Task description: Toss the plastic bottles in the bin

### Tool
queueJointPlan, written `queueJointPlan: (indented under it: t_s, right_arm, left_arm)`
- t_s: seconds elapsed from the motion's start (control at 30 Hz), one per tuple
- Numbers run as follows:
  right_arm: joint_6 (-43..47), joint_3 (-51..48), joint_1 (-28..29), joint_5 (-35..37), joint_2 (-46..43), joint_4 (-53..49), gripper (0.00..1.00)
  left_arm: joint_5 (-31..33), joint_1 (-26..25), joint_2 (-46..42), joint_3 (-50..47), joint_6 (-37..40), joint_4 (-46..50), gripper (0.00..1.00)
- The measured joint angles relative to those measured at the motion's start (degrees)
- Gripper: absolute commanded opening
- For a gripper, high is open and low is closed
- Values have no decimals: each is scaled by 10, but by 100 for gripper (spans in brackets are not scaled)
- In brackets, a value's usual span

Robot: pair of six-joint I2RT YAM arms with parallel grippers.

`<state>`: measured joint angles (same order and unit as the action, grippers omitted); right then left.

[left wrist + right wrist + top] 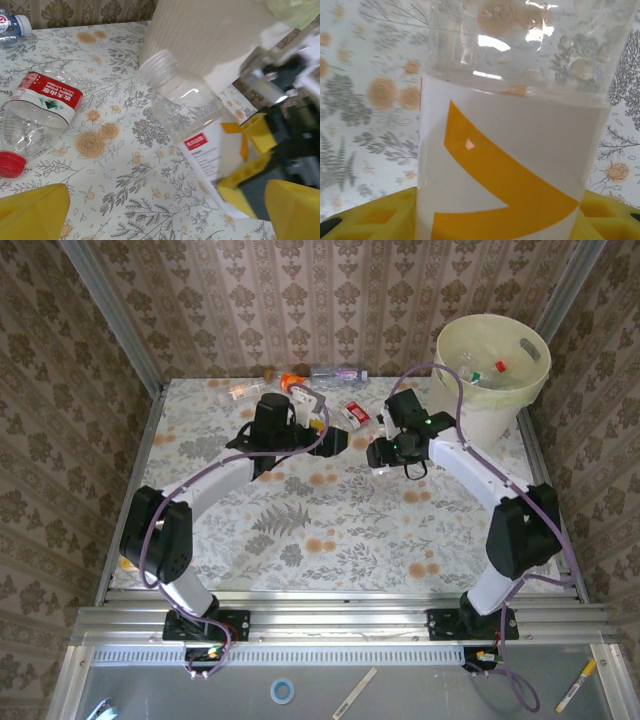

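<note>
I see the right gripper (250, 155) pinching the white-label bottle (182, 100) across its label, with the yellow fingers (367, 217) on both sides of the body. The bottle is clear and uncapped, with an orange chevron printed on the label. On the left wrist cam it lies tilted, open neck up and away from the grip, right in front of the bin (200, 35) wall. It's off the table (300, 510).

The left gripper (165, 220) has its fingers spread wide and is empty. It hangs over the floral tabletop facing the right gripper, near it but apart.

Other plastic bottles:
- The red-label bottle (42, 107) is crushed with a red cap. It lies flat on the table just beyond the two grippers, apart from the held one.
- Three more lie along the far edge on the overhead cam: a small clear bottle (240, 391), an orange bottle (292, 381) and a long clear bottle (338, 373).
- The binned bottles (480, 373) are a few pieces lying inside the bin, with red and green bits visible.

The bin stands upright at the far right corner of the table, with a pale liner (445, 345) folded over the rim. Both grippers are mid-table, left of the bin and nearer to me.
</note>
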<state>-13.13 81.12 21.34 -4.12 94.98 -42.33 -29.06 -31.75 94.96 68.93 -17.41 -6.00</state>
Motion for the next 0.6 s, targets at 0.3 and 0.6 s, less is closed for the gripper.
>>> queueJointPlan:
  t_s: [0.3,0.6]
  right_arm:
    - [-16,42,4,-8,-82,5,28]
    - [21,133,11,32,-214,94,27]
  left_arm:
    - [5,3,-18,-22,-18,-30,100]
    - [9,6,-18,-25,-24,-39,100]
